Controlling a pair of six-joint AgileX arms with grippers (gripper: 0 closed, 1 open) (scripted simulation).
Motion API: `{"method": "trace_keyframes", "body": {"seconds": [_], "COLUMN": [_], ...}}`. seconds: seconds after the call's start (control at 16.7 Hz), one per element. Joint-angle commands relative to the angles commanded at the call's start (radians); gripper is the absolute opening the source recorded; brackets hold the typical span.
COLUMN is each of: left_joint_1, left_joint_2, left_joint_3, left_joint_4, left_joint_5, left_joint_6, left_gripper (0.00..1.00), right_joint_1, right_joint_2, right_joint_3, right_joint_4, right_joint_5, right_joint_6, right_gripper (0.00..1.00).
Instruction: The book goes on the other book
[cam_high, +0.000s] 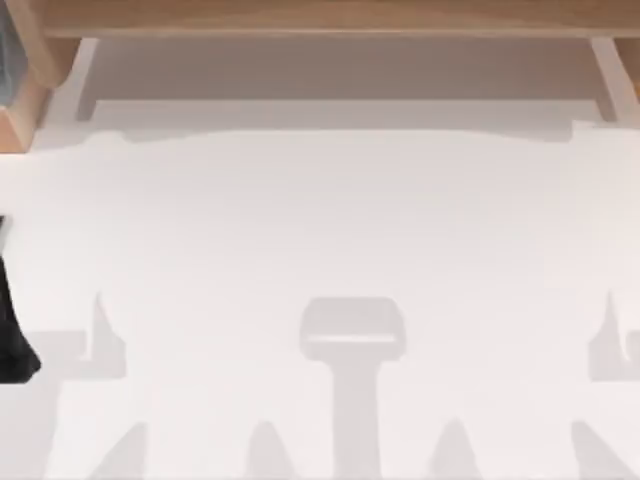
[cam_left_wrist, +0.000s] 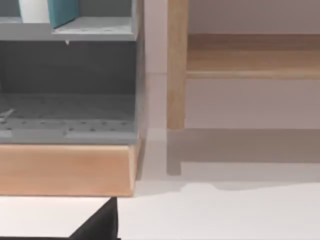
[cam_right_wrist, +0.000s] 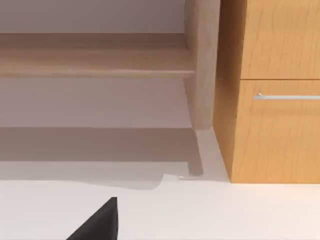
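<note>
Table (cam_high: 320, 220) lying bare and white under both AgileX arms, with the books up in a rack at the far left corner.

From the left wrist view, a teal book (cam_left_wrist: 65, 11) stands on the upper level of a grey shelf unit (cam_left_wrist: 70, 85), just beside a white book (cam_left_wrist: 34, 10). The unit sits on a wooden base (cam_left_wrist: 65, 170) next to a wooden post (cam_left_wrist: 176, 65). A dark wedge of the left gripper (cam_left_wrist: 102, 220) pokes in low over the tabletop, well apart from the books, and the left arm (cam_high: 10, 320) shows as a black shape at the table's left edge. The right gripper (cam_right_wrist: 100, 222) hangs above the table near a wooden cabinet (cam_right_wrist: 280, 140) with a metal handle (cam_right_wrist: 287, 96). Whether either gripper is released or clenched I cannot tell.
</note>
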Motion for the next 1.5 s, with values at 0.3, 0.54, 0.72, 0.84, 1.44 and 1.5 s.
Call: {"method": "trace_keyframes", "body": {"seconds": [0.3, 0.54, 0.72, 0.84, 1.44, 1.5], "left_joint_1": [0.021, 0.086, 0.149, 0.194, 0.363, 0.372], "left_joint_2": [0.062, 0.292, 0.567, 0.783, 1.801, 1.864], "left_joint_3": [0.061, 0.269, 0.479, 0.628, 1.271, 1.311], "left_joint_4": [0.029, 0.121, 0.212, 0.277, 0.541, 0.556], "left_joint_5": [0.016, 0.066, 0.120, 0.161, 0.376, 0.392], "left_joint_6": [0.001, 0.004, 0.007, 0.007, -0.003, -0.005], "left_gripper": [1.00, 1.00, 1.00, 1.00, 1.00, 1.00], "right_joint_1": [0.000, 0.000, 0.000, 0.000, 0.000, 0.000], "right_joint_2": [0.000, 0.000, 0.000, 0.000, 0.000, 0.000], "right_joint_3": [0.000, 0.000, 0.000, 0.000, 0.000, 0.000], "right_joint_4": [0.000, 0.000, 0.000, 0.000, 0.000, 0.000], "right_joint_5": [0.000, 0.000, 0.000, 0.000, 0.000, 0.000], "right_joint_6": [0.000, 0.000, 0.000, 0.000, 0.000, 0.000], "right_gripper": [1.00, 1.00, 1.00, 1.00, 1.00, 1.00]}}
